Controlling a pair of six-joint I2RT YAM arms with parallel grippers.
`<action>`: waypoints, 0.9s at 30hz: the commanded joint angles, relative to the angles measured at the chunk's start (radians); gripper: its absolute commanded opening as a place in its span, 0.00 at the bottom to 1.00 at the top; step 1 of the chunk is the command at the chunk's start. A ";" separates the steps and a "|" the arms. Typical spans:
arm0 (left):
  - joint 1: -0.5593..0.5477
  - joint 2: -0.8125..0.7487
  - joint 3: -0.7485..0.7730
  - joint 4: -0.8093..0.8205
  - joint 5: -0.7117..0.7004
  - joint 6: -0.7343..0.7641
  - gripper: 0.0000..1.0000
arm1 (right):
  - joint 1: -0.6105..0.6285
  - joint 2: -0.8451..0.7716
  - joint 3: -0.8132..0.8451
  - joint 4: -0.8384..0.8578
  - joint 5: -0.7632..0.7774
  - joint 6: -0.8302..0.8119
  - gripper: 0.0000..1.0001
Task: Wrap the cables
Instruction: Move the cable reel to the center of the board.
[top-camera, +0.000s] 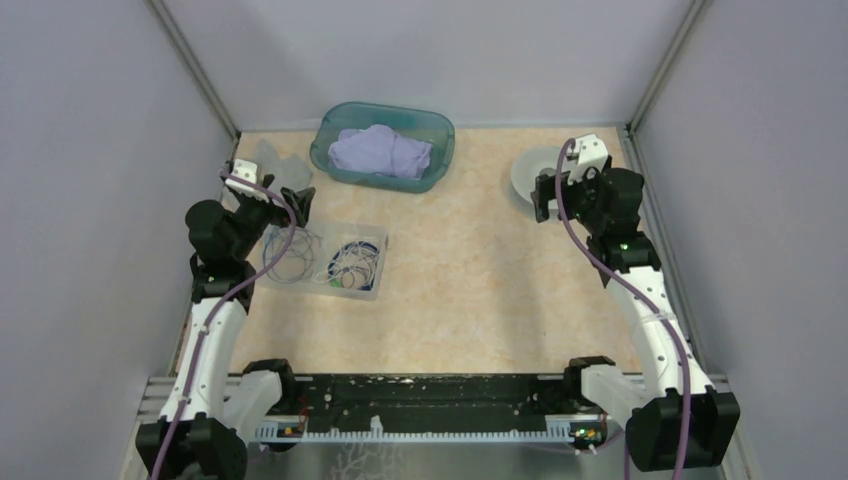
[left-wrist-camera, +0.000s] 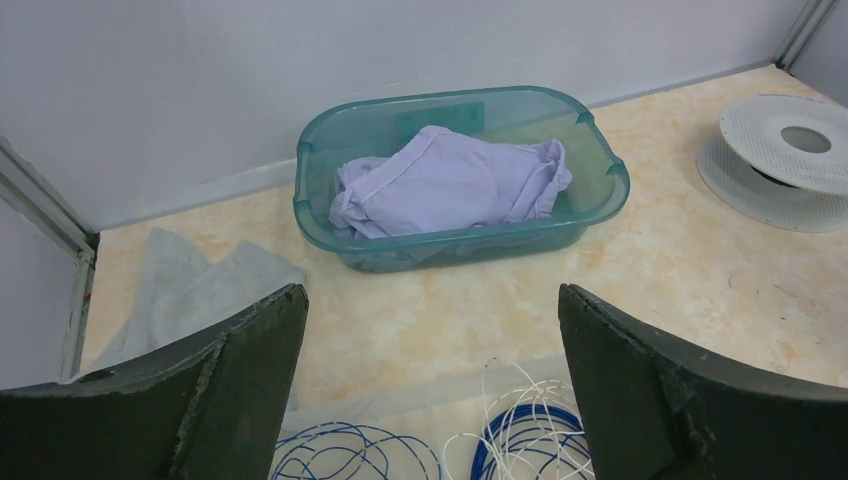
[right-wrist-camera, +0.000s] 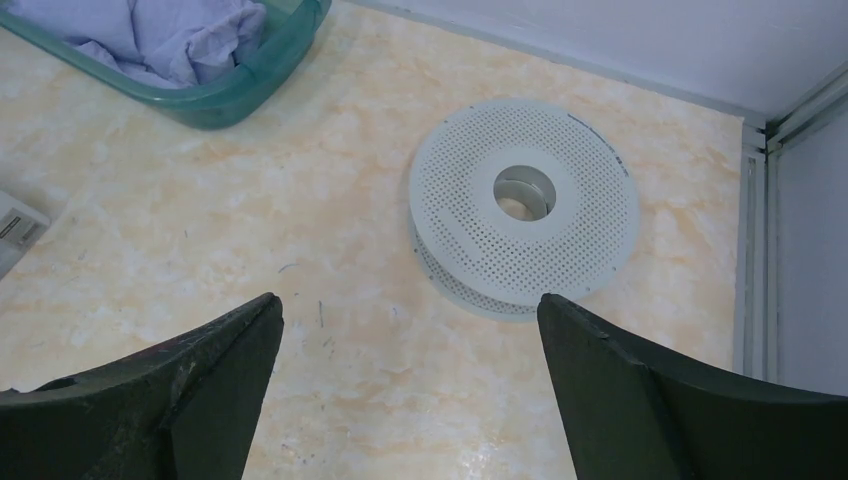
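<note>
The cables (top-camera: 350, 262) lie as loose loops in a shallow clear tray (top-camera: 378, 272) left of centre. The left wrist view shows thin blue loops (left-wrist-camera: 337, 425), a tighter blue coil (left-wrist-camera: 527, 410) and a whitish wire (left-wrist-camera: 484, 380) over it. My left gripper (top-camera: 297, 203) hangs open high above the tray's far edge, nothing between its fingers (left-wrist-camera: 432, 300). At the far right my right gripper (top-camera: 545, 200) is open over bare tabletop, just in front of a white perforated spool (right-wrist-camera: 525, 200).
A teal plastic bin (top-camera: 440, 150) holding a lilac cloth (top-camera: 380, 152) stands at the back centre. A grey cloth (left-wrist-camera: 190, 290) lies in the back left corner. The spool (top-camera: 530, 172) sits near the right wall. Metal frame posts line both sides.
</note>
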 joint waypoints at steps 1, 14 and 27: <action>0.007 -0.013 -0.007 0.005 0.018 0.001 1.00 | 0.006 -0.036 -0.004 0.062 -0.014 -0.015 0.99; 0.012 -0.009 -0.005 0.000 0.026 0.005 1.00 | 0.006 -0.034 -0.013 0.065 -0.029 -0.036 0.99; 0.012 0.001 0.011 -0.030 0.081 0.030 1.00 | 0.001 -0.028 -0.001 0.053 -0.030 -0.111 0.99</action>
